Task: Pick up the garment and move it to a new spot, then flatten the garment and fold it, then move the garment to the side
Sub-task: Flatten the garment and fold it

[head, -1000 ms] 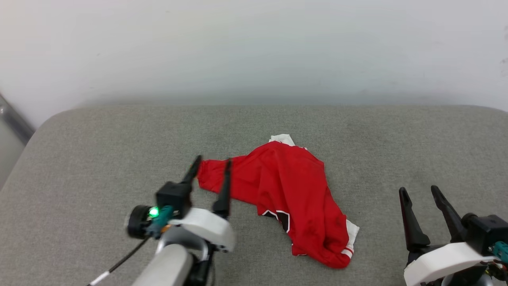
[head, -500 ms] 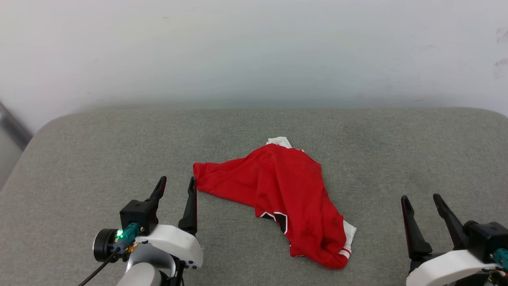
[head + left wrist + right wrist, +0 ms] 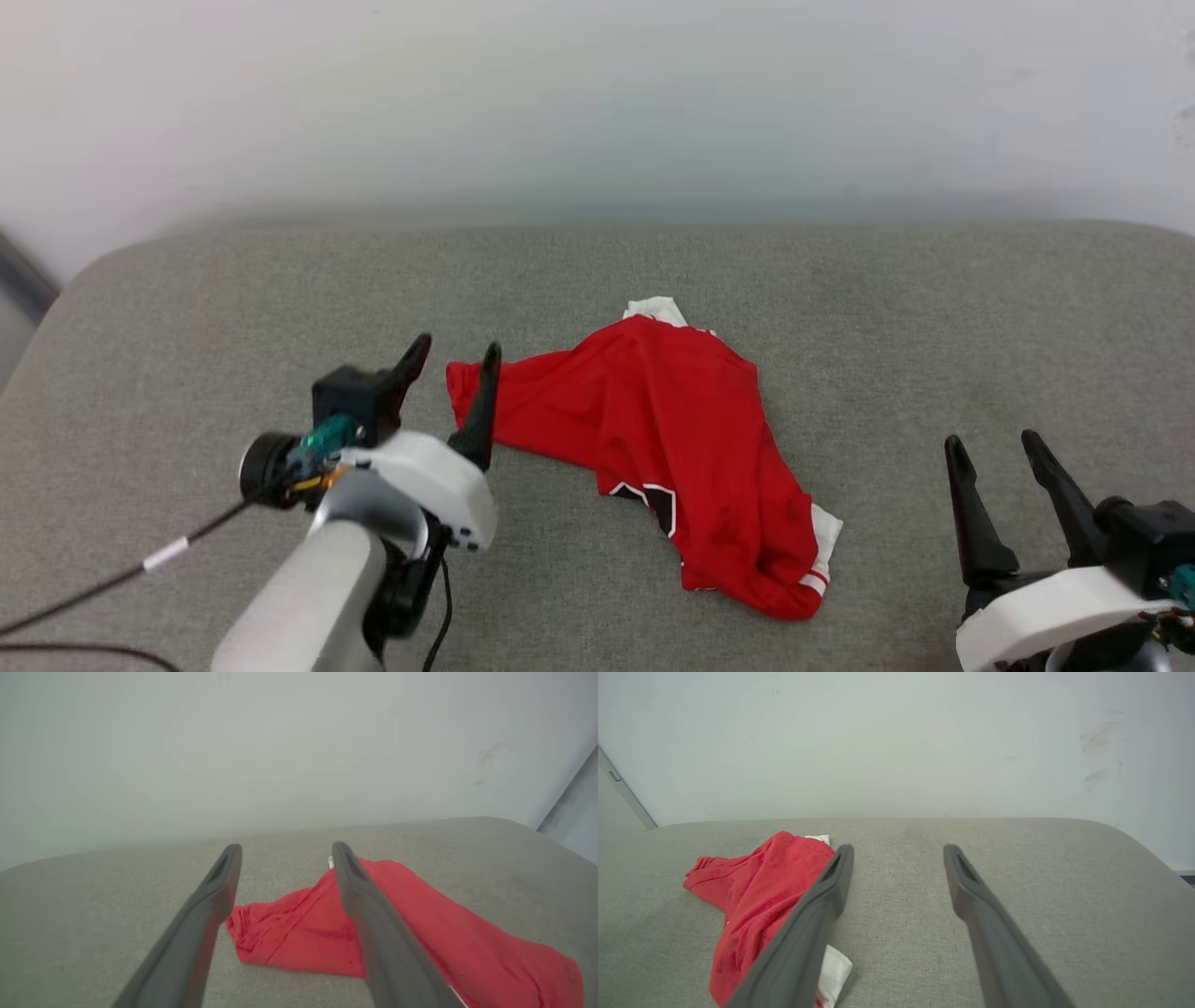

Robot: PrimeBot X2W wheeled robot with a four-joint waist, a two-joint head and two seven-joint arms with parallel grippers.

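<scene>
The garment [image 3: 681, 448] lay crumpled mid-cushion [image 3: 840, 308], its black print folded and unreadable. The left pincer [image 3: 456, 347] gaped wide and empty, tips well above the cushion, short of the garment's left corner; no contact. The right pincer [image 3: 991, 441] gaped empty near the cushion's front-right corner.

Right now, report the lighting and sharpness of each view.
Head view: flat, even light, red jersey sharp with hardly any shadow. Left wrist view: soft throughout, left tool and jersey smeared. Right wrist view: grey cushion weave crisp, right tool blurred near the lens.
</scene>
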